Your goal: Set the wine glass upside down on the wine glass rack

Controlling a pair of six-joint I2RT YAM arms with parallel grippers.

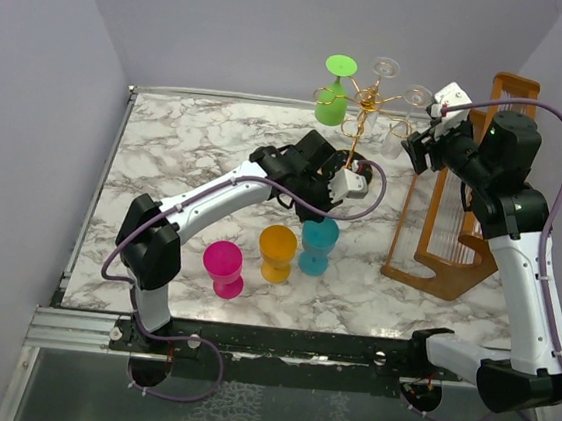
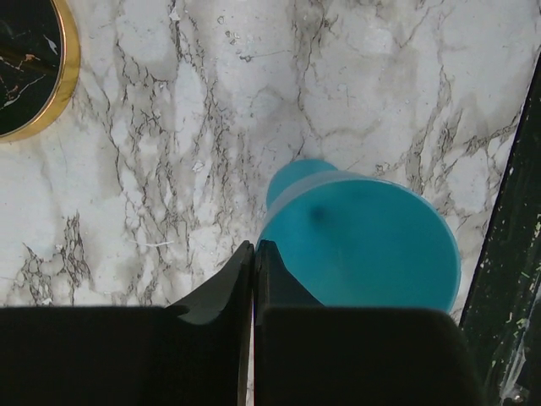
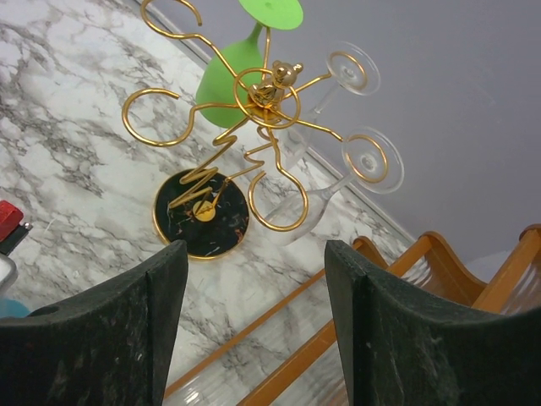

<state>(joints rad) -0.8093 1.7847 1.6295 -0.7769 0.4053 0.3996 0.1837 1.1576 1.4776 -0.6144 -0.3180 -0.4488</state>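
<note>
Teal wine glass [image 1: 319, 245] stands upright on the marble table [image 1: 187, 150], on the near side of the wine glass rack [image 1: 369, 101] and close to its black base, not hung yet. I judge it the next to go up, since the left gripper [image 2: 254, 247] hangs right over it. Its jaws are pressed together and most likely pinch the thin teal rim between their tips.

Orange glass [image 1: 278, 252] sits just beside the teal one, further from the rack; can't tell if they touch. Pink glass [image 1: 224, 268] is further out again. Both are upright, waiting.

On the rack, a green glass [image 3: 232, 80] and clear glasses [image 3: 372, 161] hang bowl-down, feet caught in the ring arms. That's the target pose. Some rings are free.

Right gripper [image 3: 255, 254] hovers beside the rack on the wooden frame [image 1: 449, 238] side, jaws wide and empty, probably staged to receive the glass. A flip or handover is likely needed.
</note>
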